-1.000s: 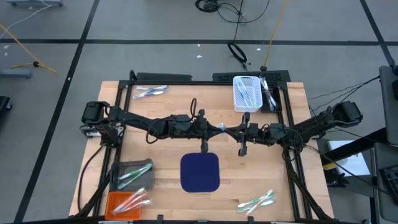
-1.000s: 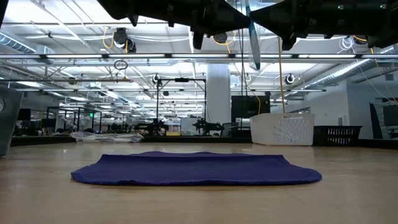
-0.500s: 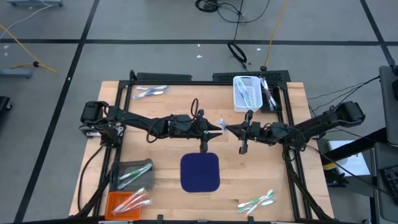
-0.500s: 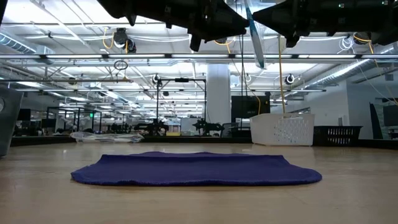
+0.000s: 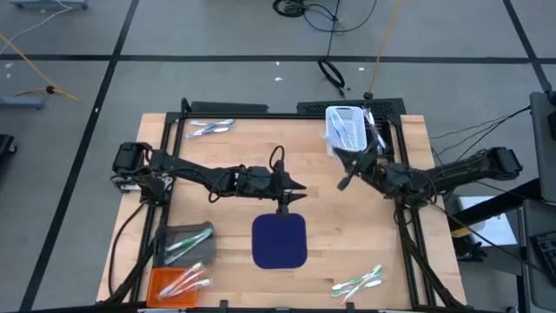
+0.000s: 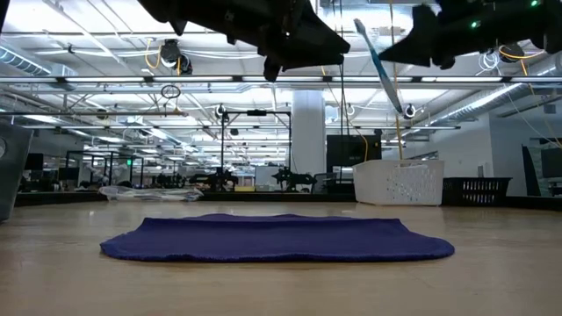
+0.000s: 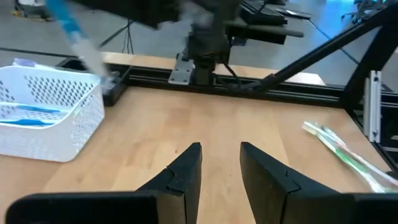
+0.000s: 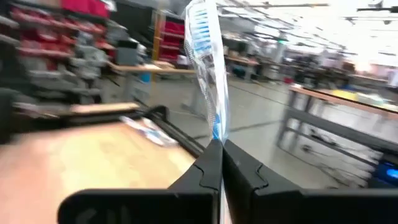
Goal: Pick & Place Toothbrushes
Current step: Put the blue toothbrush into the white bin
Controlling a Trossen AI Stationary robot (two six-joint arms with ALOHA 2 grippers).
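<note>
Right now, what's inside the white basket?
Blue-and-white toothbrushes lie in the white basket. From above, the right claw and its toothbrush cover part of it, so a count isn't possible.

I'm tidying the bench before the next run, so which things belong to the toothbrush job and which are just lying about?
Job:
right gripper, shut on a blue-white toothbrush
left gripper, open, empty
white basket
toothbrush piles
grey tray, orange tray

Lying about:
navy mat
black cables

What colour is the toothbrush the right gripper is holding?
Blue and white. The toothbrush shows best in the right wrist view, clamped in the right gripper.
</note>
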